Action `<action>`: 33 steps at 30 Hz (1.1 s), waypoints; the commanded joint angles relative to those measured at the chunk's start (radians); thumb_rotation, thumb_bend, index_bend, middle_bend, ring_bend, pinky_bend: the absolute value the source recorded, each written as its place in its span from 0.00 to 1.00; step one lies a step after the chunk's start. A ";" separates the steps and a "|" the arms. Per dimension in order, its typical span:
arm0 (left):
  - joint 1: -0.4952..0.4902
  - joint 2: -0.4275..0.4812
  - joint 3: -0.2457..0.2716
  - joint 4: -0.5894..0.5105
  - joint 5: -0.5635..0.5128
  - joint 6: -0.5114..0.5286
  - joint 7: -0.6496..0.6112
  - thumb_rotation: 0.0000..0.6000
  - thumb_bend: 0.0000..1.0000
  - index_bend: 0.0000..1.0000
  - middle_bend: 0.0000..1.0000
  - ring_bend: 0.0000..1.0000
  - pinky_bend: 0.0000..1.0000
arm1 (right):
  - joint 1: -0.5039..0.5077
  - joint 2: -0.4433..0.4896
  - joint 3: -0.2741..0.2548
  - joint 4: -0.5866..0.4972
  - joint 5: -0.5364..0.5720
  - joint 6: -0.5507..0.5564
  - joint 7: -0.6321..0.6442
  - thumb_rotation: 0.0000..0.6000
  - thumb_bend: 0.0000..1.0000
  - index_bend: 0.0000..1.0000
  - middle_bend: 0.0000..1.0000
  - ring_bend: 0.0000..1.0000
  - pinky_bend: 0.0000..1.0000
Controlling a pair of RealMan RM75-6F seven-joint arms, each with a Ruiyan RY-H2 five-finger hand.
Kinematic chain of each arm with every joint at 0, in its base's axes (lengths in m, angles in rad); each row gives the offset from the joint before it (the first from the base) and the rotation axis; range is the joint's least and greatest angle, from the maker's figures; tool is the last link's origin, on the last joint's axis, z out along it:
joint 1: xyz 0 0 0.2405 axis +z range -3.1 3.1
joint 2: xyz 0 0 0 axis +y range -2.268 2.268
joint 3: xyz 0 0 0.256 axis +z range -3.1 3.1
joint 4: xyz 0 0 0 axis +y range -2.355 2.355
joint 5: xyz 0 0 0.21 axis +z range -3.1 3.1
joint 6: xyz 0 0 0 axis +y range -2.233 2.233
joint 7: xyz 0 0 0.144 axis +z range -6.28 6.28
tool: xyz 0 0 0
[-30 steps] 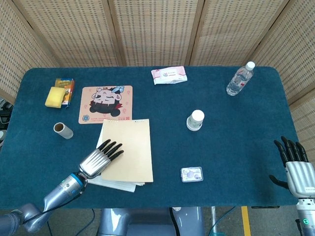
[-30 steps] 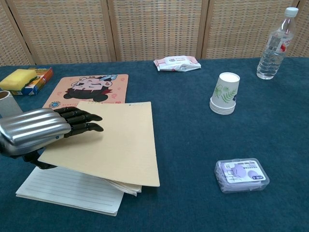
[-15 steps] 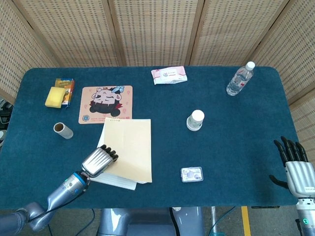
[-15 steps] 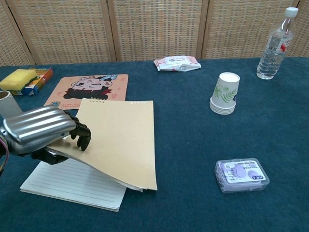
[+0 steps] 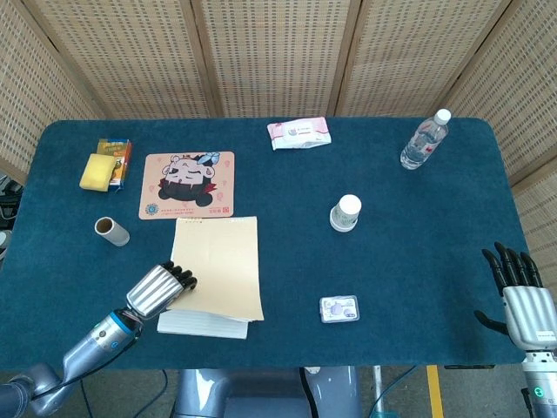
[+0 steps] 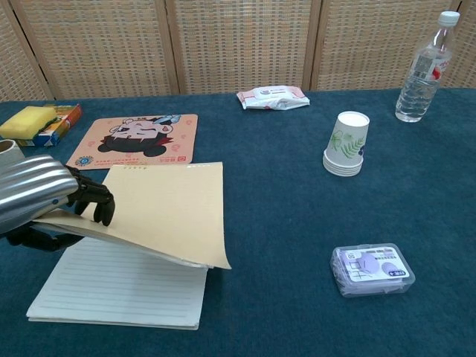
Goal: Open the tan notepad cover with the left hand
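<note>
The tan notepad cover (image 5: 222, 266) (image 6: 165, 210) is lifted at its left edge, tilting up off the white lined pages (image 6: 123, 286) (image 5: 202, 323). My left hand (image 5: 159, 289) (image 6: 41, 202) grips that left edge, fingers curled over the top and the thumb under it. The notepad lies at the front left of the blue table (image 5: 409, 261). My right hand (image 5: 520, 292) hangs at the table's front right corner in the head view, fingers spread and holding nothing; the chest view does not show it.
Behind the notepad lies a cartoon mouse pad (image 5: 188, 184) (image 6: 137, 140). A cardboard roll (image 5: 111, 231), a yellow sponge on a box (image 5: 103, 168), a wipes pack (image 5: 298, 133), stacked paper cups (image 6: 347, 143), a water bottle (image 6: 424, 68) and a small plastic box (image 6: 371, 269) stand around.
My left hand has drawn back to the left and curled around the cover's left edge, lifting it. The cover has risen and more of the lined page shows. The right hand is still.
</note>
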 commanded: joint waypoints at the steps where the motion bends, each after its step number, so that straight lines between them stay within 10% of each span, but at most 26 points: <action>1: 0.021 0.036 0.039 0.003 0.039 0.050 -0.033 1.00 0.61 0.76 0.66 0.55 0.51 | 0.000 -0.001 -0.001 -0.001 -0.001 -0.001 -0.002 1.00 0.00 0.00 0.00 0.00 0.00; 24: 0.148 0.222 0.172 -0.178 0.107 0.203 -0.118 1.00 0.63 0.79 0.67 0.56 0.52 | 0.000 -0.004 -0.002 -0.002 -0.001 0.001 -0.008 1.00 0.00 0.00 0.00 0.00 0.00; 33: 0.059 0.274 -0.024 -0.356 -0.148 0.104 -0.358 1.00 0.66 0.79 0.67 0.57 0.52 | -0.001 -0.005 -0.004 -0.006 -0.007 0.007 -0.021 1.00 0.00 0.00 0.00 0.00 0.00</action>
